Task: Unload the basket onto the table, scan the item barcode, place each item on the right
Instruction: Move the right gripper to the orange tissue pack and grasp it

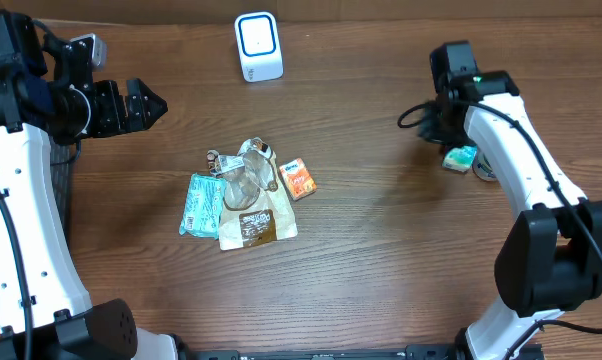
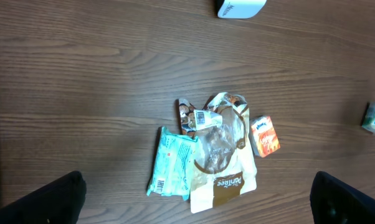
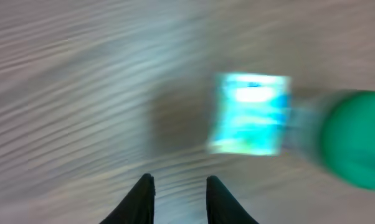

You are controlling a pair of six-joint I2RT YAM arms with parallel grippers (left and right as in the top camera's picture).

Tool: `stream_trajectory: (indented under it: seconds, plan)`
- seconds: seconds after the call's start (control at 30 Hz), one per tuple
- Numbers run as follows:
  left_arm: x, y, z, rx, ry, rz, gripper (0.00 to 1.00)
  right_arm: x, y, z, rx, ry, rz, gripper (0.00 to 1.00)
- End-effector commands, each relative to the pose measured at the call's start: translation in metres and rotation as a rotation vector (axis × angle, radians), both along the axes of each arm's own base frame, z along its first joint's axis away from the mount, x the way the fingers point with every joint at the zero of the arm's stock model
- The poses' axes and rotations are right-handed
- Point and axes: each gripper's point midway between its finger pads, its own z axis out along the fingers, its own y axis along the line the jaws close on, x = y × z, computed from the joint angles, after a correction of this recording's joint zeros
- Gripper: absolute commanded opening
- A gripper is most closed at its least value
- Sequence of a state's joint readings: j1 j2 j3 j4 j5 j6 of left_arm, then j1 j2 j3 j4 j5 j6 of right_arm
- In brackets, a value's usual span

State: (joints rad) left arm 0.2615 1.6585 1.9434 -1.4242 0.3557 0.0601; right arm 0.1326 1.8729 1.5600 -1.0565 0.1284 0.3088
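**A:** Where's the item to scan?

**B:** I'd take it to be the small teal-and-white packet (image 1: pixel 461 157). It lies flat, well to the right of the white box scanner with a blue-ringed face (image 1: pixel 258 45) and nearer the robot's side.

**A:** Is it held?

**B:** No. The right gripper (image 3: pixel 180 180) is moving fast near it, fingers narrowly parted with only wood between them. The wrist view is blurred. A green round thing (image 3: pixel 356 140) sits against the packet's far side, too smeared to name.

**A:** And the other arm?

**B:** The left gripper (image 1: pixel 149 106) hangs left of the scanner, spread wide and empty. It probably waits there to leave the space below the scanner clear.

**A:** What's there?

**B:** A heap: a long teal pouch (image 1: pixel 199 203), a cream-and-brown paper bag (image 1: pixel 256 222) under crumpled clear film, and a small orange carton (image 1: pixel 298 179) beside it.

**A:** Surface?

**B:** A dark wood-grain tabletop (image 1: pixel 381 260), matte. Nothing of the room shows beyond it.
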Motion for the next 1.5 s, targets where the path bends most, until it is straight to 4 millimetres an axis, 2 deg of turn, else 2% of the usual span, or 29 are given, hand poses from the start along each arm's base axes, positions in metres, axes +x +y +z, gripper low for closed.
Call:
stream_trajectory:
  seconds: [0.0,0.1,0.23,0.27,0.4,0.63,0.77,0.87,1.1,1.27,1.37,1.47]
  plan:
    - [-0.001,-0.003,0.005,0.015,-0.020,-0.027,0.99,-0.007,0.083,0.014,0.428,0.014,0.188,0.24]
    - [-0.001,-0.003,0.005,0.015,-0.020,-0.027,1.00,-0.010,0.106,0.015,0.521,0.013,0.227,0.23]
    - [-0.001,-0.003,0.005,0.015,-0.020,-0.026,1.00,-0.015,0.126,0.004,0.545,0.023,0.202,0.22]
    - [-0.001,-0.003,0.005,0.015,-0.020,-0.027,0.99,-0.018,0.140,-0.002,0.551,0.023,0.220,0.22]
    - [-0.001,-0.003,0.005,0.015,-0.021,-0.027,1.00,-0.027,0.168,-0.012,0.557,0.015,0.273,0.23]
    - [-0.001,-0.003,0.005,0.015,-0.020,-0.026,1.00,-0.037,0.209,-0.010,0.570,-0.012,0.352,0.23]
    - [-0.001,-0.003,0.005,0.015,-0.020,-0.027,0.99,-0.042,0.225,-0.018,0.540,-0.008,0.325,0.19]
    - [-0.001,-0.003,0.005,0.015,-0.020,-0.026,1.00,-0.049,0.242,-0.032,0.547,0.026,0.308,0.14]
    - [-0.001,-0.003,0.005,0.015,-0.020,-0.027,1.00,-0.076,0.280,-0.065,0.574,0.130,0.344,0.12]
    - [-0.001,-0.003,0.005,0.015,-0.020,-0.027,1.00,-0.087,0.287,-0.078,0.548,0.158,0.361,0.12]
    - [-0.001,-0.003,0.005,0.015,-0.020,-0.026,1.00,-0.087,0.278,-0.083,0.503,0.166,0.340,0.12]
    - [-0.001,-0.003,0.005,0.015,-0.020,-0.026,1.00,-0.085,0.259,-0.090,0.430,0.176,0.299,0.12]
